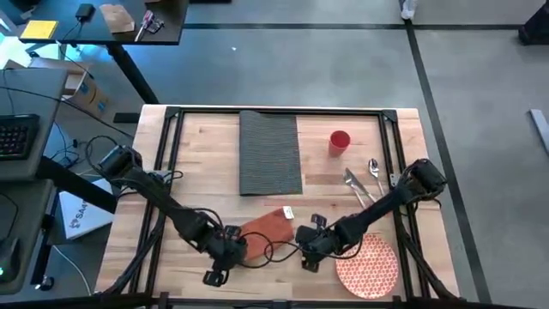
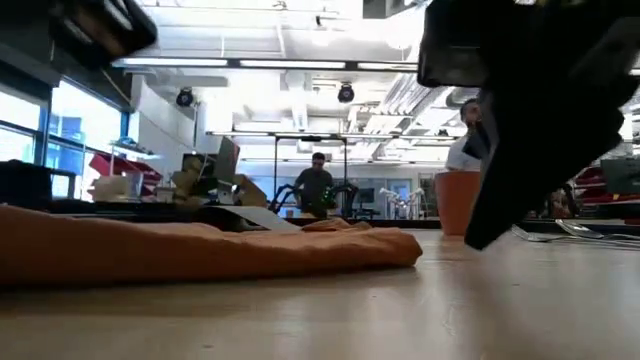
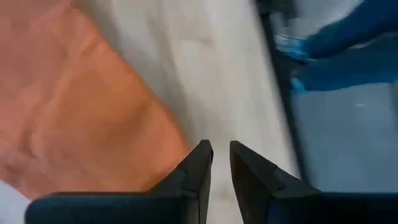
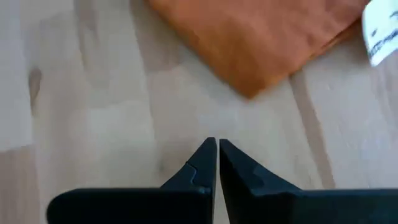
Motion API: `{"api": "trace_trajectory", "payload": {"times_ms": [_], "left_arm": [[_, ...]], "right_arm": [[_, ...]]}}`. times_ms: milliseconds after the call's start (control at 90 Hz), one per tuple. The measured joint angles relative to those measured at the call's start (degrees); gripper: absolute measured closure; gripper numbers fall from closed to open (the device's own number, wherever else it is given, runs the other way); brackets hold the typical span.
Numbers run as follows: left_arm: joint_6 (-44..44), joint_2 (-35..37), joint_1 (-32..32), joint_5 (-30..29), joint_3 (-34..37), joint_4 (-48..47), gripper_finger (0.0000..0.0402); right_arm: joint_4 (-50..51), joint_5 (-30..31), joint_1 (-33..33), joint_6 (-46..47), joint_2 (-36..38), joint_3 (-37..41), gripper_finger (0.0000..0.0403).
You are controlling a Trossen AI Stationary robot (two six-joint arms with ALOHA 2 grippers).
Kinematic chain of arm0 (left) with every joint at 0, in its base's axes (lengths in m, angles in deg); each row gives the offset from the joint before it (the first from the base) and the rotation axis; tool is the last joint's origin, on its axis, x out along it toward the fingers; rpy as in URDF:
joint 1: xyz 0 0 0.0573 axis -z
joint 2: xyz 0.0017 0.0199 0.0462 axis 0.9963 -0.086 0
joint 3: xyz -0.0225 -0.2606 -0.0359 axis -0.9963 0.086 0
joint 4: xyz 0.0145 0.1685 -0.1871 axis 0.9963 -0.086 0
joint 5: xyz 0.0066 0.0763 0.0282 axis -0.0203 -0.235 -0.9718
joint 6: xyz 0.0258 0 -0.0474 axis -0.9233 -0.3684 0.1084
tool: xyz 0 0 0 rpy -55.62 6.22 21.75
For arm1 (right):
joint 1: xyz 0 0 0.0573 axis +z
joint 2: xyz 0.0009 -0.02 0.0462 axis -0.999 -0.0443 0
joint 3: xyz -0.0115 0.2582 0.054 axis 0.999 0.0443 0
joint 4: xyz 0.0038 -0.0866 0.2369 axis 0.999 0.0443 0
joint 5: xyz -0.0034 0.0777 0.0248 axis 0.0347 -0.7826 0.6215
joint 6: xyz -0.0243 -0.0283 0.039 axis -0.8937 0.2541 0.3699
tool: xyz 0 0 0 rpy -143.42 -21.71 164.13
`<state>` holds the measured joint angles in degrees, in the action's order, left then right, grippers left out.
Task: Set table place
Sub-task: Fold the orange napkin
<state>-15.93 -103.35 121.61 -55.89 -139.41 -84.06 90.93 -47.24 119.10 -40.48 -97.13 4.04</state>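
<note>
The orange napkin [image 1: 268, 226] lies rumpled on the wooden table [image 1: 206, 163] near its front edge, a white tag [image 4: 379, 31] at one corner. My left gripper [image 1: 243, 249] hovers at the napkin's left edge [image 3: 81, 106], its fingers all but shut with only a narrow slit and nothing between them. My right gripper [image 1: 300, 243] is shut over bare wood, just right of the napkin [image 4: 261, 37]. The grey ribbed placemat [image 1: 270, 153] lies at the far middle, and the patterned plate [image 1: 367, 264] sits at the near right.
A red cup [image 1: 340, 142] stands right of the placemat. The fork [image 1: 356, 182] and spoon [image 1: 374, 167] lie beside it, toward the right edge. Bare wood shows left of the placemat. A dark desk with clutter [image 1: 51, 34] and a person [image 2: 318, 180] are beyond the table.
</note>
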Motion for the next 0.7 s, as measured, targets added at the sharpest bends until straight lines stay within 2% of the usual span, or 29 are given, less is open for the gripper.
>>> {"api": "trace_trajectory", "payload": {"times_ms": [100, 211, 300, 456, 589, 700], "left_arm": [[4.0, 0.4, -1.7, -4.7, -0.3, 0.0, 0.0355], [5.2, -2.7, -6.4, -8.8, -0.2, 0.2, 0.0357], [4.6, -6.4, -10.3, -8.0, -0.1, 3.0, 0.0367], [2.8, -14.6, -13.4, -2.4, -0.2, 9.6, 0.0397], [16.0, -18.0, -14.1, -0.4, -0.5, 7.7, 0.0401], [28.4, -16.7, -11.9, -5.0, 0.0, 3.0, 0.0401]], "right_arm": [[0.4, -0.8, 0.0, 3.2, 0.4, -0.1, 0.0403], [0.5, -1.3, 0.9, 9.2, 2.5, -0.1, 0.0403], [0.7, 1.1, 2.5, 12.2, 5.5, -0.1, 0.0403], [2.9, 4.0, 6.0, 15.3, 10.3, -0.1, 0.0403], [5.0, 4.6, 8.7, 17.3, 12.7, -0.1, 0.0402], [5.7, 4.6, 10.4, 17.6, 13.0, -0.1, 0.0402]]}}
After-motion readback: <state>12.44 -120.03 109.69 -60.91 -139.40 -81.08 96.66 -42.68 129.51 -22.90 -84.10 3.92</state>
